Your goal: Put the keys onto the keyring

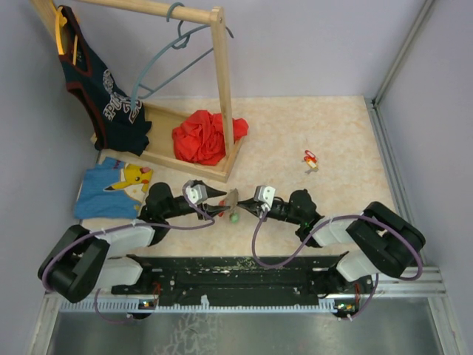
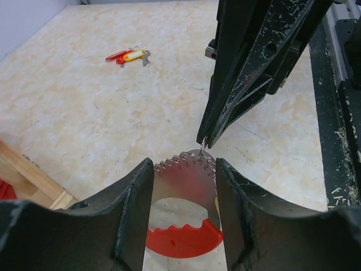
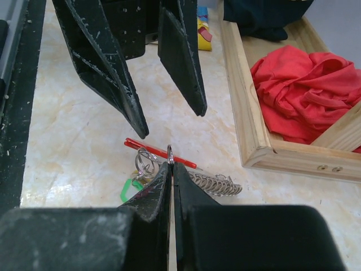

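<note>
Left hand (image 1: pixel 216 195) facing right hand (image 1: pixel 247 205), keys (image 1: pixel 310 159) well apart

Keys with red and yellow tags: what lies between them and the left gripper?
Nothing but bare table lies between the left gripper and those keys. The left wrist view shows this stretch most clearly.

keyring (image 3: pixel 170 153) — pinched upright | red-yellow keys (image 2: pixel 128 56) well apart | green key (image 3: pixel 131 189), perhaps, nearby

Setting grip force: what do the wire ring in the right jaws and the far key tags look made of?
Wire ring: thin bare metal, grey, slightly shiny. Key tags: probably plastic, saturated red and yellow with a smooth sheen; too small to be sure.
</note>
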Controlling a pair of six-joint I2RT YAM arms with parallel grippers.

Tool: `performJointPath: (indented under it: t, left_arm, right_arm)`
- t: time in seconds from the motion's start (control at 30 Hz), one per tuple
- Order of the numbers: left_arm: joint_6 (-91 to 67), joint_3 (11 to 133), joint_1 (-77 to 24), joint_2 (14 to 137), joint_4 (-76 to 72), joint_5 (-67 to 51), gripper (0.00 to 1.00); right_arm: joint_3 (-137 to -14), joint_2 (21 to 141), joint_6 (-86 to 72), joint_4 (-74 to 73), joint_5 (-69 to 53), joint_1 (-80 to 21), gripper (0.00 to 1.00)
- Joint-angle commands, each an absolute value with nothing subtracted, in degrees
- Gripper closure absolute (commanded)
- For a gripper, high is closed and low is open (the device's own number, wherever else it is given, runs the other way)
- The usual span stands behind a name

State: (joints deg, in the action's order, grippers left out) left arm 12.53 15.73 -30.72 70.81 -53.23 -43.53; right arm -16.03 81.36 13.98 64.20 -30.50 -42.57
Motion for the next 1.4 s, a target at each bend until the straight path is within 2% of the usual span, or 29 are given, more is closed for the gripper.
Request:
performJointPath:
  t: [0.0,0.13,0.27,0.37,0.5,0.93,1.07,1.2,1.23,1.37]
  left_arm:
    - [15.70,17.13,-30.15,72.46,-55.56,-49.44,0.48]
    - [15.62,18.10,-30.06,75.05,-56.18,-50.94,0.51]
    - [14.65,19.18,-29.91,77.37,-57.17,-52.10,0.60]
    - [14.25,19.97,-29.81,78.51,-57.22,-53.21,0.62]
    - [14.42,20.45,-29.71,79.59,-56.75,-54.06,0.70]
    - [13.88,22.32,-29.62,81.50,-54.54,-57.29,0.79]
    - [14.34,23.51,-29.64,82.08,-52.54,-58.88,0.98]
    - [14.62,23.89,-29.63,80.94,-49.74,-57.87,1.00]
    - [14.97,24.09,-29.62,80.17,-48.48,-57.32,1.00]
    - [18.83,26.12,-29.74,75.84,-37.42,-54.30,1.00]
  right_arm:
    - [-18.81,79.98,14.94,66.92,-33.55,-42.10,1.00]
    - [-18.79,79.65,14.86,67.06,-34.09,-42.10,1.00]
    - [-18.87,79.28,14.89,66.82,-34.83,-42.11,1.00]
    - [-18.96,79.32,14.86,66.71,-35.36,-42.10,1.00]
    - [-18.95,79.20,14.73,66.75,-35.68,-42.11,1.00]
    - [-19.33,79.27,14.41,66.51,-36.72,-42.06,1.00]
    - [-19.44,79.13,14.78,65.63,-36.38,-42.15,1.00]
    - [-18.95,78.39,15.22,65.14,-34.92,-42.11,1.00]
    - [-18.71,78.04,15.61,64.59,-34.24,-42.10,0.99]
    - [-17.55,75.66,18.77,60.20,-29.79,-42.05,0.82]
